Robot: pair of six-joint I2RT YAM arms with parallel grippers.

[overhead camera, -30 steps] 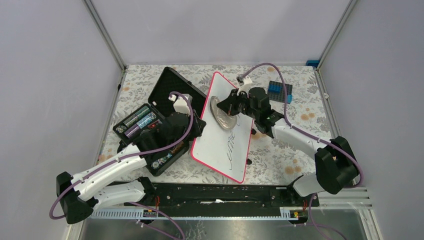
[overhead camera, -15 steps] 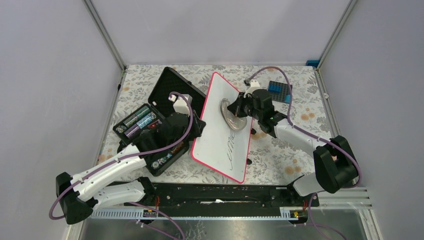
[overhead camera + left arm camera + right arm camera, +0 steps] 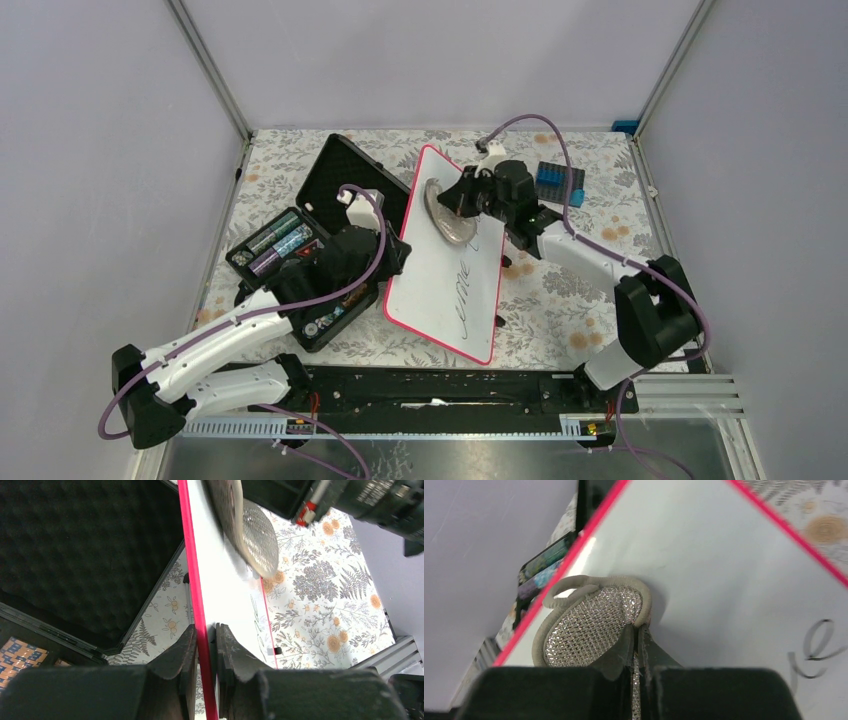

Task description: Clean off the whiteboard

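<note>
Open case (image 3: pixel 345 180) just left of whiteboard (image 3: pixel 440 290); blue block (image 3: pixel 558 180) behind right arm. Board's left rim clamped in left jaws; right jaws pinch grey pad (image 3: pixel 445 225) against upper board.

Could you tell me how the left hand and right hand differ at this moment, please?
The left hand pinches the red rim of the whiteboard; the right hand pinches a grey mesh pad. The left hand is at the board's left edge; the right hand is at its far end. Both are shut.
</note>
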